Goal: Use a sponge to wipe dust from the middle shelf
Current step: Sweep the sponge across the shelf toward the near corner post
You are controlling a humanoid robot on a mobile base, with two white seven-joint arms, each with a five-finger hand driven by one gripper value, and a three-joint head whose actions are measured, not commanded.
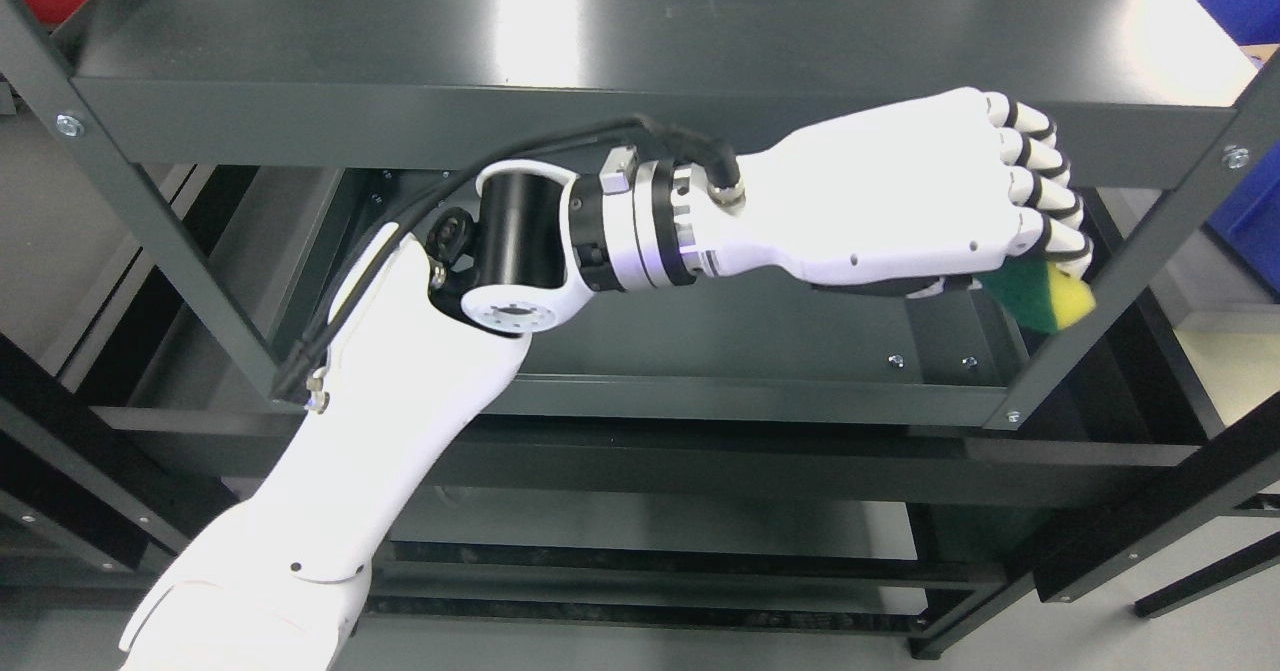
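sponge (1040, 296) tucked beneath curled left hand (920, 191) fingers (1040, 186), clasped.

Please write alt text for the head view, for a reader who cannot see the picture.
The robot's left hand, its fingers curled around a green and yellow sponge, reaches across a dark metal shelving unit toward its right post, above the middle shelf.

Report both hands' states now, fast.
Left hand: closed on the green-and-yellow sponge.
Right hand: not in view.
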